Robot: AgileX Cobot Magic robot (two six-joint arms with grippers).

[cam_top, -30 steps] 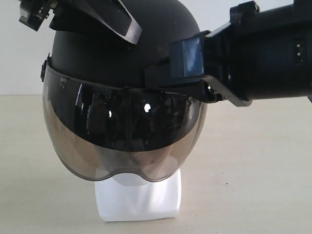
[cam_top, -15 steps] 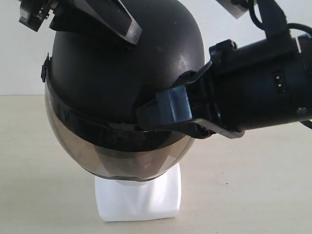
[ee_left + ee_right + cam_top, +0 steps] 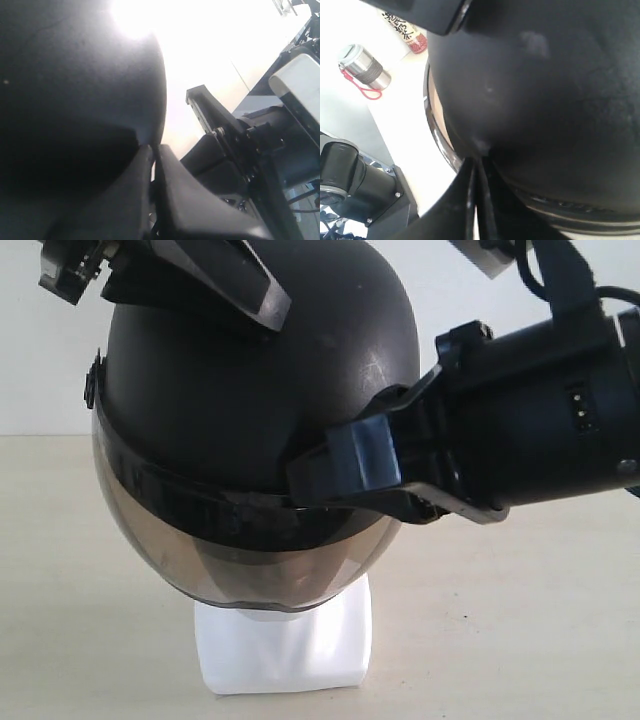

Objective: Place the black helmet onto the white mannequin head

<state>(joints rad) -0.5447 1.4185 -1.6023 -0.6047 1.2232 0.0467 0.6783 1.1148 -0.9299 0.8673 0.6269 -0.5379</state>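
Black helmet [image 3: 230, 410] sits over the white mannequin head [image 3: 285, 650], which stands on the pale tabletop [image 3: 520, 620]. The shell tilts, its left side higher in the exterior view. The smoky visor [image 3: 240, 560] hangs down in front, so the face is hidden and only the squarish base and a little of the neck show below it.

The right claw [image 3: 340, 468] has its fingers together, with nothing between them. The tips rest against the shell just above the visor's band. In its own wrist view the two fingers [image 3: 470, 190] meet at a thin seam, right at the helmet's lower curve.

The left claw [image 3: 152, 152] is on the crown. Its fingers lie together too, with only a slit of light between them, and they grip nothing that can be seen. Their tips touch the shell. In the exterior view the top edge cuts most of this claw off.

Glare washes out much of the left wrist view. Behind the helmet in the right wrist view stand a steel flask [image 3: 362, 67] with a red cord and a red-labelled container [image 3: 410, 35], its top cropped.
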